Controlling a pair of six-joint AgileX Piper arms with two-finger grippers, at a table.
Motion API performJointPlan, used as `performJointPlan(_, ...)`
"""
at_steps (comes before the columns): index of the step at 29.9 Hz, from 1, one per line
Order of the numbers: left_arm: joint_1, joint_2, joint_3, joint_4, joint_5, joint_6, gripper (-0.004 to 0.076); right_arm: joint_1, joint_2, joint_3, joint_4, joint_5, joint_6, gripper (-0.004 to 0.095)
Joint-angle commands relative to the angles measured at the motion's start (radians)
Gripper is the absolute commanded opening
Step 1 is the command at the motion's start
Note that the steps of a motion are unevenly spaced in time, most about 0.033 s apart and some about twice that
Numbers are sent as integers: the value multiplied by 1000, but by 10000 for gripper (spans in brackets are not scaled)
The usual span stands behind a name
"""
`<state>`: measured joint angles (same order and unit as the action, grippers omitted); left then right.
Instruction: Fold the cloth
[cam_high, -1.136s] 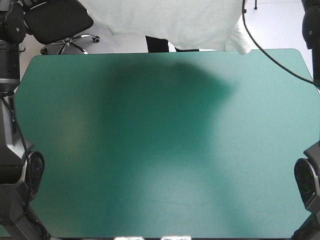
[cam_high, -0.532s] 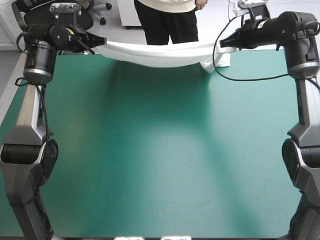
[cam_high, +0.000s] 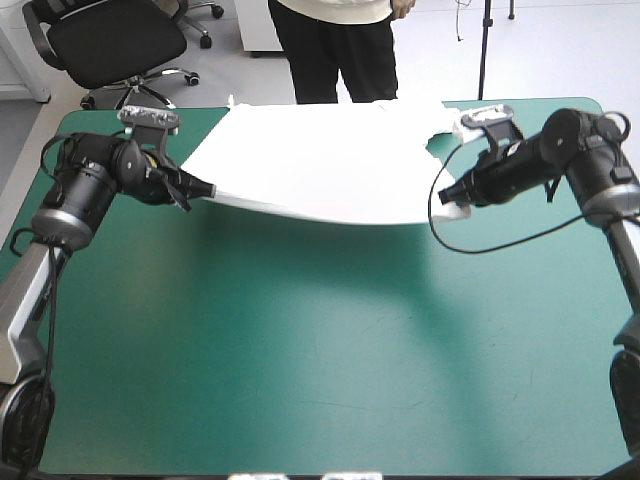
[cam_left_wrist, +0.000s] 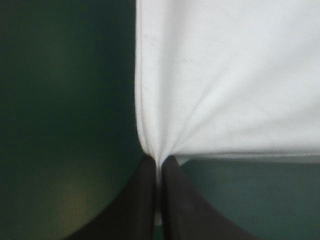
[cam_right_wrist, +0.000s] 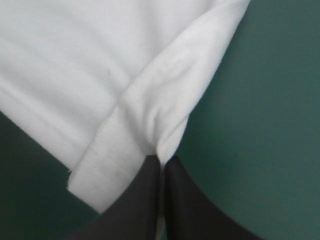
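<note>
Here the left gripper (cam_high: 207, 188) has its jaws pinched tight on a corner of the white T-shirt (cam_high: 320, 160), which spans the far part of the teal-green table (cam_high: 300, 350), near edge lifted, to the right gripper (cam_high: 446, 193), jaws likewise clamped on its hem.

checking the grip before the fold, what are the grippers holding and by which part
Both hold the T-shirt: the left gripper pinches a corner at its left end, the right gripper a bunched fold beside a hem at its right end.

Soft white cloth T-shirt (cam_high: 320, 160), matt teal-green cover (cam_high: 320, 340)
</note>
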<state>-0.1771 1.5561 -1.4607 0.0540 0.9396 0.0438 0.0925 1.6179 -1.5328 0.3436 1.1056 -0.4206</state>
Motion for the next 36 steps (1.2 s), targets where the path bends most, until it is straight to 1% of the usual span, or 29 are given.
performJointPlan(1,-4,-114,104,-13,-40,23,-17,48,-133,188,-6,-104,-7,-7)
performJointPlan(4,-4,-166,204,-13,-10,42,-17,91,-198,337,1,-177,22,-7)
performJointPlan(6,-4,-200,265,10,12,53,-17,112,-246,418,-1,-205,39,-7)
performJointPlan(8,-4,-232,301,10,34,58,-17,120,-297,476,-11,-213,53,-7)
performJointPlan(11,-4,-285,357,0,62,60,-17,120,-372,551,-70,-213,109,-7)
performJointPlan(13,-4,-323,394,-5,84,60,-17,120,-421,592,-101,-201,140,-7)
performJointPlan(18,-4,-427,499,-105,130,95,-17,120,-536,698,-105,-159,178,-7)
performJointPlan(21,-4,-491,566,-155,137,110,-17,120,-602,748,-110,-150,200,-7)
performJointPlan(26,-4,-598,673,-190,155,111,-17,120,-698,819,-110,-101,236,-7)
performJointPlan(31,-4,-696,774,-214,155,101,-17,120,-750,883,-108,-85,263,-7)
performJointPlan(36,-4,-717,841,-220,135,92,-17,120,-752,908,-86,-89,263,-7)
